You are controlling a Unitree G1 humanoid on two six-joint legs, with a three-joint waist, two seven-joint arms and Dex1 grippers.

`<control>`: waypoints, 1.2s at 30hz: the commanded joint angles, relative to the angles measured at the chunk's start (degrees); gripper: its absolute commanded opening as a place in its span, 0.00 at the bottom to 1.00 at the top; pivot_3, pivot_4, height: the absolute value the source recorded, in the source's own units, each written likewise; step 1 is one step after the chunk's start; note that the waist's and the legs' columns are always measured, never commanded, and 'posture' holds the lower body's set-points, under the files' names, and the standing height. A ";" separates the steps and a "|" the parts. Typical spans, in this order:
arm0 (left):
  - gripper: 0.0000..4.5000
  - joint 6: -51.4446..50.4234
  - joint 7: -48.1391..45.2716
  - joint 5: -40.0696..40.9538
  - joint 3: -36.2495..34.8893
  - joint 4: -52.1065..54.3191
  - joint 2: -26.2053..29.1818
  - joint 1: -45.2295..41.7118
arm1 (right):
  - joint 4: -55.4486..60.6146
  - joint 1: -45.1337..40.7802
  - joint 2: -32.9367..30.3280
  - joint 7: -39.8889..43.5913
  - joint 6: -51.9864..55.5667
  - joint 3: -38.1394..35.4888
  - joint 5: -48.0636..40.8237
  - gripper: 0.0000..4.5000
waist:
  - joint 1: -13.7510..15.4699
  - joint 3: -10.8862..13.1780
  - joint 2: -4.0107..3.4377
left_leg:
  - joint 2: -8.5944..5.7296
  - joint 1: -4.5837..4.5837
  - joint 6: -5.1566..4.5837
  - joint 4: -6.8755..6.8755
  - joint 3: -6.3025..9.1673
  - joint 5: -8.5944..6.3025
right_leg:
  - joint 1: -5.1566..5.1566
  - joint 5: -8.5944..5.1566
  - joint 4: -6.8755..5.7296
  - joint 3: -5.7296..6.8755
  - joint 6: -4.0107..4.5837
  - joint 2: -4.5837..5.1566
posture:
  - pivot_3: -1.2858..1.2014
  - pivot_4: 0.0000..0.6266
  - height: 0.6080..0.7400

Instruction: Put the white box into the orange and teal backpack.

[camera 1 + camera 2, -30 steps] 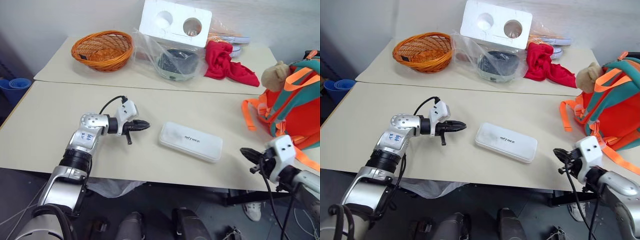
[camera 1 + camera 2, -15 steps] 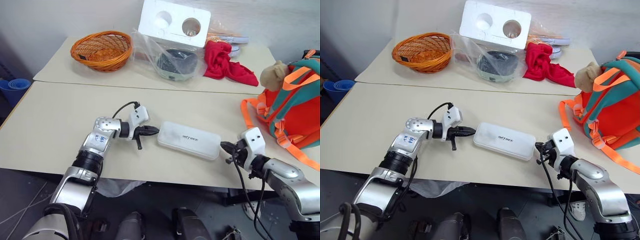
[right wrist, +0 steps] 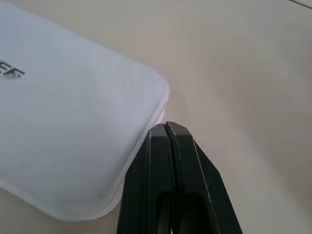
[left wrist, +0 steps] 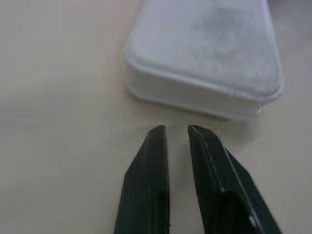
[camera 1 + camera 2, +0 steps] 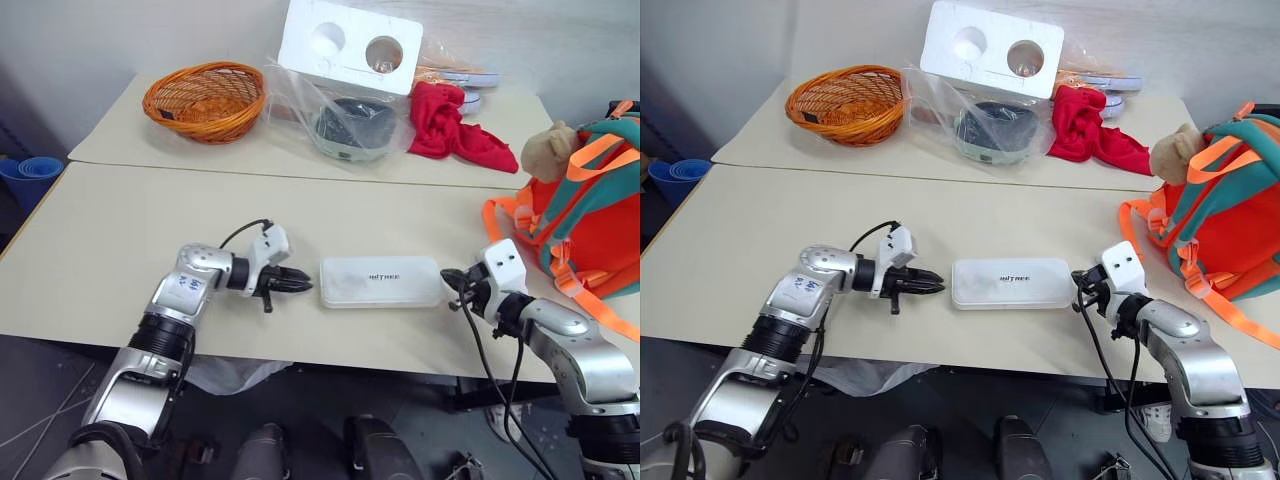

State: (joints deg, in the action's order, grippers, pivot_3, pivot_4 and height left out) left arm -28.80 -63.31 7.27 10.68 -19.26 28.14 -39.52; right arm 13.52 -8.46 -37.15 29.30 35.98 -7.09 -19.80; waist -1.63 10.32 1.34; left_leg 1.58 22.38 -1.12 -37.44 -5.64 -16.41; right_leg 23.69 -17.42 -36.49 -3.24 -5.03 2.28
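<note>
Bare table (image 5: 120, 240) lies open in front of and behind the white box (image 5: 381, 281). Its two short ends are blocked: left tool (image 5: 303, 285) just beside one, right tool (image 5: 447, 280) touching the other.

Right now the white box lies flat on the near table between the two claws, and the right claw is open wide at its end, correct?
Not quite. The right claw is shut, its two fingers pressed together at the corner of the white box; the right wrist view shows it. The rest stands: the box lies flat on the near table between the two claws.
</note>
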 commanded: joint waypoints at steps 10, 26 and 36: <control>0.95 -45.00 2.37 15.25 -7.81 -0.18 1.24 -6.51 | 0.89 2.26 -0.21 0.82 -3.36 -1.37 1.98 0.00 | -0.22 0.00 0.00 | 0.03 0.00 0.02 -0.05 0.03 0.01 | 0.02 -0.01 -0.09 0.01 0.01 -0.06 | 0.52 0.24 1.00; 0.99 -60.08 22.06 19.51 -18.44 -1.54 -15.14 -8.43 | 0.41 0.16 7.28 -1.69 -4.54 3.29 5.34 0.00 | 0.23 -0.01 0.01 | -0.07 -0.09 0.22 -0.15 0.08 0.09 | -0.10 -0.01 -0.17 0.04 0.00 0.07 | 0.52 0.24 1.00; 0.80 -57.41 23.85 21.77 -23.14 -6.85 -17.49 -13.39 | 1.21 1.33 8.66 -1.72 -4.54 2.62 5.47 0.00 | 0.03 -0.01 0.01 | -0.07 -0.07 0.31 -0.12 0.10 0.12 | -0.08 -0.01 -0.15 0.07 0.00 0.05 | 0.52 0.24 1.00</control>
State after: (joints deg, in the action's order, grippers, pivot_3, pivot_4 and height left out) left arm -86.73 -38.78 26.89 -11.40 -26.25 10.89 -50.84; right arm 13.25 -7.59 -28.64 27.54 32.34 -3.74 -14.00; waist -1.60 10.32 1.36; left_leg 1.52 22.32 -0.80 -37.54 -5.54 -16.28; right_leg 23.64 -17.43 -36.64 -3.17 -5.03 2.32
